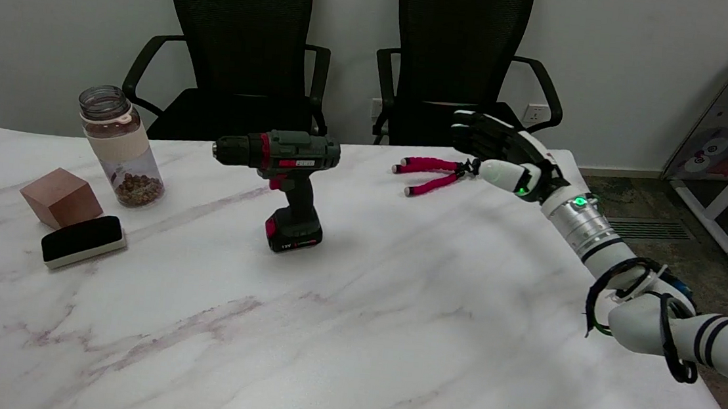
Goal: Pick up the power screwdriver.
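While the power screwdriver [287, 181] stands upright, the empty, spread right hand [497, 151] hovers well apart.

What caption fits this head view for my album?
Open right hand reaches over the table toward the upright power screwdriver.

Dark green, black and red power screwdriver [287, 178]; pink-legged tripod [434, 171]; white, pink-veined table [394, 312].
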You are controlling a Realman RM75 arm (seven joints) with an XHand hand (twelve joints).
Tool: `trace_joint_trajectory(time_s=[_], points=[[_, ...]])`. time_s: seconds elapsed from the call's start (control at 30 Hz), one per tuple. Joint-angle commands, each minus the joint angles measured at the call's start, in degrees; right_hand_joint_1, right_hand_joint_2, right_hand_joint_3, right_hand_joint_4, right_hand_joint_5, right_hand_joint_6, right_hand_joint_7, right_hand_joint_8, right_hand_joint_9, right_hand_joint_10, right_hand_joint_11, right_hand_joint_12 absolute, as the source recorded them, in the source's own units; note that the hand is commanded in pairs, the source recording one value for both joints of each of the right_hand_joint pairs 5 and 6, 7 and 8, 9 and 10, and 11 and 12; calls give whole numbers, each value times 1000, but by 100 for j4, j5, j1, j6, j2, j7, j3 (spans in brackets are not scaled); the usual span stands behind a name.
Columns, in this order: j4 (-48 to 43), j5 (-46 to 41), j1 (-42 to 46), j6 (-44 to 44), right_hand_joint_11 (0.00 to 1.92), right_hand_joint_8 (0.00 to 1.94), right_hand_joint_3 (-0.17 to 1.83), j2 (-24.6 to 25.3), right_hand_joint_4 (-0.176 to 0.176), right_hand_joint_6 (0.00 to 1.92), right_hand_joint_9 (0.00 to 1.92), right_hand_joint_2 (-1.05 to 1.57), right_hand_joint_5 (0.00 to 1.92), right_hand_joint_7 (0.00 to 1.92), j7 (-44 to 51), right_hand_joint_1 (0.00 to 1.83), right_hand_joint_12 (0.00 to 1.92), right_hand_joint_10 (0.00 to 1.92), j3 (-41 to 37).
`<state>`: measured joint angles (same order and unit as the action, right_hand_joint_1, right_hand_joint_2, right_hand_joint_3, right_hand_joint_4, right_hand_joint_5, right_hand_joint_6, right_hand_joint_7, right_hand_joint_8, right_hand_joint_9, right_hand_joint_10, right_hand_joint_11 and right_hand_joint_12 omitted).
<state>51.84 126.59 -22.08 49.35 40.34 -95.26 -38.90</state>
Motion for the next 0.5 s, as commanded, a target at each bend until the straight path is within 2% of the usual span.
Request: trace_joint_trajectory(time_s=[0.03, 0.2, 0.37, 0.47, 0.5], points=[[63, 885, -938, -183, 363, 432, 942, 679, 75, 432, 370, -281, 432, 432, -11, 942, 363, 370, 568], [17, 1076, -1299, -398, 382, 430, 922, 1092, 91, 430, 386, -276, 430, 430, -7, 943, 382, 386, 921], [-187, 1478, -1539, -536, 376, 417, 952, 1670, 96, 417, 391, -327, 417, 417, 15, 940, 376, 391, 946], [-539, 1692, -1672, -540, 341, 383, 976, 2041, 120, 383, 370, -418, 383, 383, -11, 935, 341, 370, 946], [-694, 1732, -1720, -534, 333, 361, 980, 2186, 142, 361, 354, -473, 361, 361, -11, 930, 333, 354, 946]])
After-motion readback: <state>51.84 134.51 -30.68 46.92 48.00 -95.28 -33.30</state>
